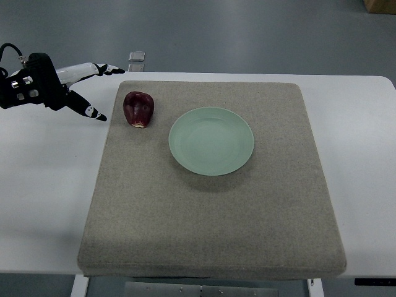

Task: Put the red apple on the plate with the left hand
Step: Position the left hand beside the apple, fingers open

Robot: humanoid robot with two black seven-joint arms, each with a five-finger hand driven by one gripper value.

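A dark red apple (138, 108) lies on its side on the grey mat (210, 210), near the mat's far left corner. A pale green plate (211, 140) sits to the right of the apple with nothing on it, a small gap between them. My left hand (102, 91) hovers at the upper left, just off the mat's left edge and left of the apple. Its fingers (108, 70) are spread and point toward the apple, holding nothing. The right hand does not show.
The mat covers most of a white table (43, 185). A small clear object (137, 60) lies on the floor beyond the table's far edge. A brown box corner (380, 5) shows at the top right.
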